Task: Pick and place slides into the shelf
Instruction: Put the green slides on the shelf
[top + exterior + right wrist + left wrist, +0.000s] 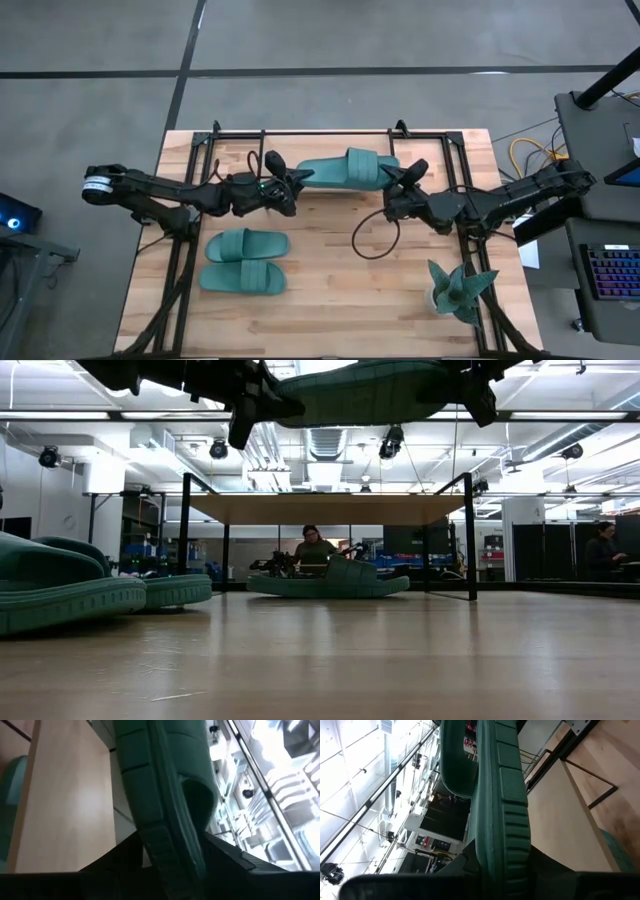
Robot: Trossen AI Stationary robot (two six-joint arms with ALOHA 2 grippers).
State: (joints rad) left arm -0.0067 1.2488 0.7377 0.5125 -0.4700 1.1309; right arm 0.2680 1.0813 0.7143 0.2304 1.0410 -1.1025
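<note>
While both arms reach in over the shelf, one slide hangs in the air between them, carried sole-edge to the wrist cameras. Left gripper pinches one end of it, right gripper is still closing on the other end; each pair of fingers is around the rubber edge, seen in both wrist views as dark fingers flanking the ribbed sole. From the low view the held slide rides well above the shelf's light-wood top board, not touching it.

Beneath that board, between the black legs, a second slide rests on the table.

Two more slides lie side by side on the tabletop, near the shelf's left front leg, well apart from the held one; low view shows them close to the lens.

Teal spiky plant stands on the table off the shelf's right front corner.

People sit at desks in the room beyond the shelf.
</note>
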